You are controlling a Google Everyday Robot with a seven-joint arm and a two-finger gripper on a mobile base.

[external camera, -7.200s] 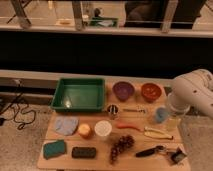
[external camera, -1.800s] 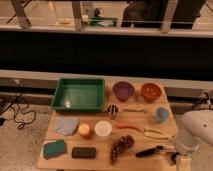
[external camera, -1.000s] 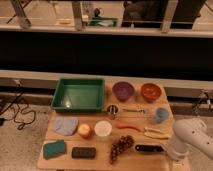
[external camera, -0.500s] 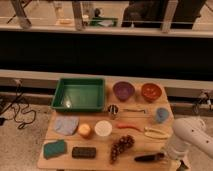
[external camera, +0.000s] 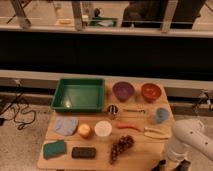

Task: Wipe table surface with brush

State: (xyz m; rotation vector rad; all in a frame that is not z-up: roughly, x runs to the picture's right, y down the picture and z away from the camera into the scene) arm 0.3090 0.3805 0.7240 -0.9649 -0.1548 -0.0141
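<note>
The light tan table surface (external camera: 142, 152) holds many small items. My white arm reaches down at the table's front right corner, and my gripper (external camera: 175, 164) sits at the bottom edge of the view, mostly hidden under the arm. It is shut on the brush (external camera: 159, 164). Only a short dark piece of the black handle shows, sticking out to the left of the gripper, low over the table's front edge. The brush head is hidden.
A green tray (external camera: 77, 108) stands at the back left, with a purple bowl (external camera: 123, 91) and an orange bowl (external camera: 151, 91) at the back right. A blue cup (external camera: 160, 115), a yellow-handled utensil (external camera: 155, 132), grapes (external camera: 121, 146), a black block (external camera: 83, 152), a green sponge (external camera: 54, 148) and a blue cloth (external camera: 66, 125) lie around.
The arm came down onto the brush at the front right. The brush has since slid toward the table's front edge with the gripper, and most of it is now out of view.
</note>
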